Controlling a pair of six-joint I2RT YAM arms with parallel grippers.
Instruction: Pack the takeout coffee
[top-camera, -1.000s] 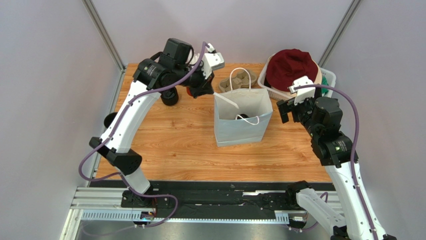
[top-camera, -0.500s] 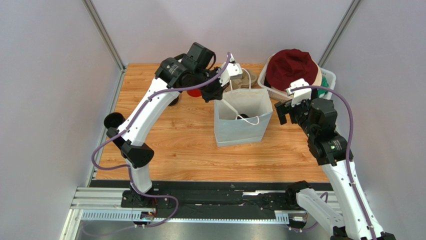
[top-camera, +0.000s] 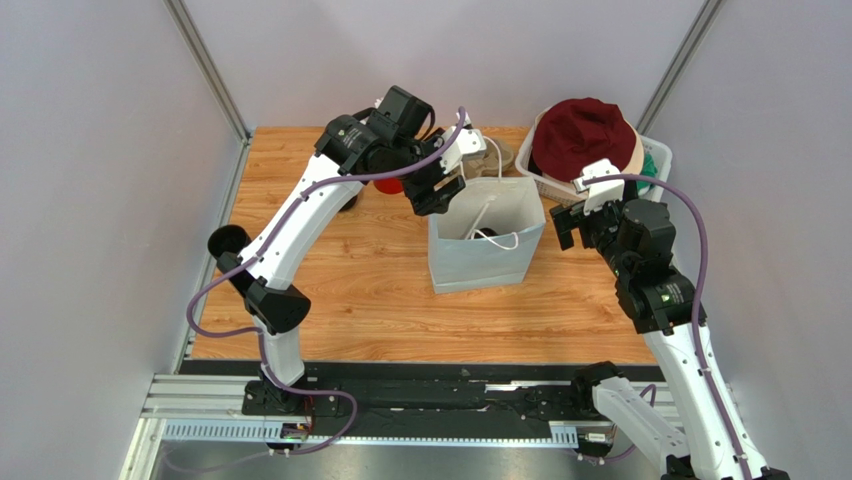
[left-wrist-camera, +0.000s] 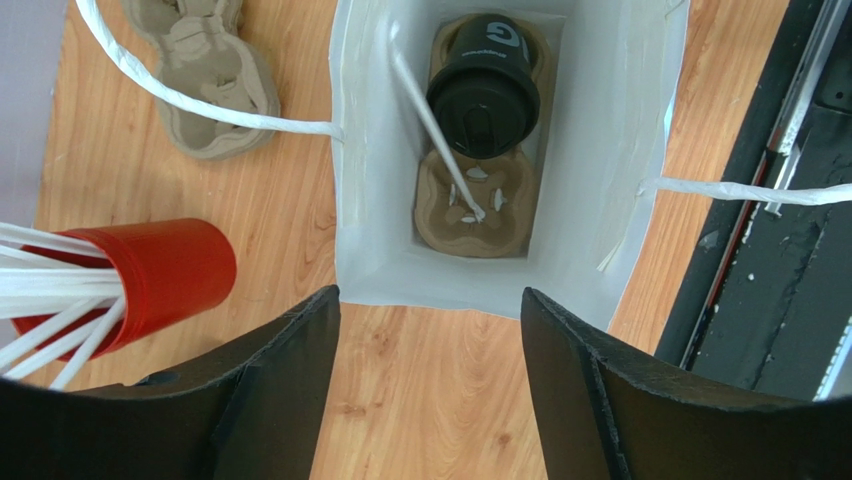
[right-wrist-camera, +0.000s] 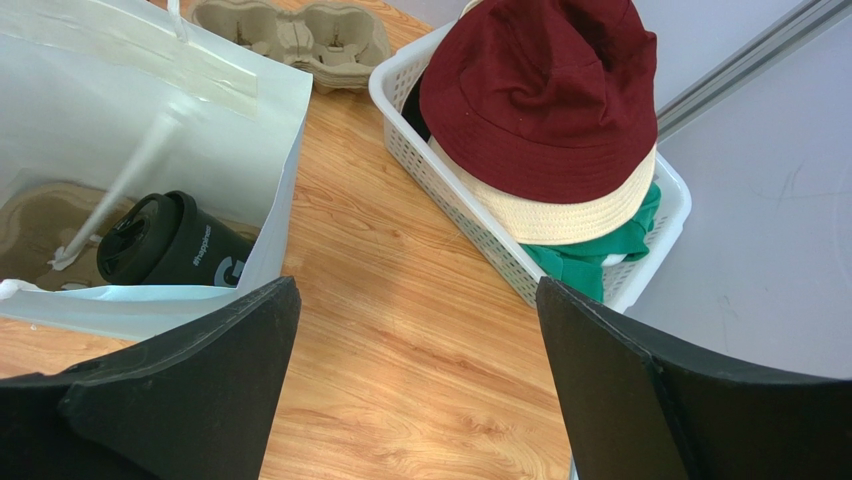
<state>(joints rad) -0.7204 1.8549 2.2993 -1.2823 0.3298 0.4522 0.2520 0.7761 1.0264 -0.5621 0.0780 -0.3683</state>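
The takeout coffee, a dark cup with a black lid, stands in a cardboard carrier at the bottom of the white paper bag. A white straw leans inside the bag beside the cup, its lower end on the carrier's empty slot. My left gripper hangs open above the bag's left edge with nothing between its fingers. To the right of the bag, my right gripper is open over bare wood. The right wrist view also shows the coffee in the bag.
A red cup of white straws stands left of the bag. A spare cardboard carrier lies behind the bag. At the back right is a white basket holding a maroon hat. Bag handles stick out.
My left gripper swung from the red cup to the bag's left edge, then opened. A white straw now lies inside the bag. The right arm barely moved.
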